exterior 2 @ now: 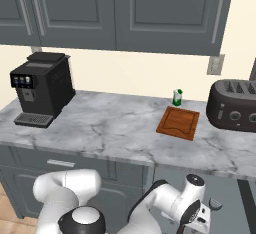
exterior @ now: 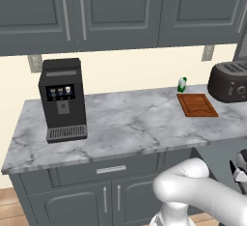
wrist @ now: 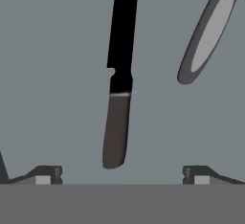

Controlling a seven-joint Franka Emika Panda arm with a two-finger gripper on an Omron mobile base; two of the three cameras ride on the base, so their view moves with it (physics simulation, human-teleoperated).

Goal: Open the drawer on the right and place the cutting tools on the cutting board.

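Black knife [wrist: 118,98] centred ahead of wide-open, empty hand [wrist: 122,175], peeler [wrist: 210,31] beside

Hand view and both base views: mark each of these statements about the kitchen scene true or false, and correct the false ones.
1. The cutting board has nothing lying on it. True.
2. The knife is clamped between the gripper fingertips. False: the jaws stand open, and the knife lies loose on the grey drawer floor between and beyond them.
3. A small green-and-white bottle stands just behind the board. True.
4. The toaster sits left of the coffee machine. False: it sits at the right end of the counter, the coffee machine at the left.
5. The peeler-like tool lies on top of the knife. False: they lie apart.
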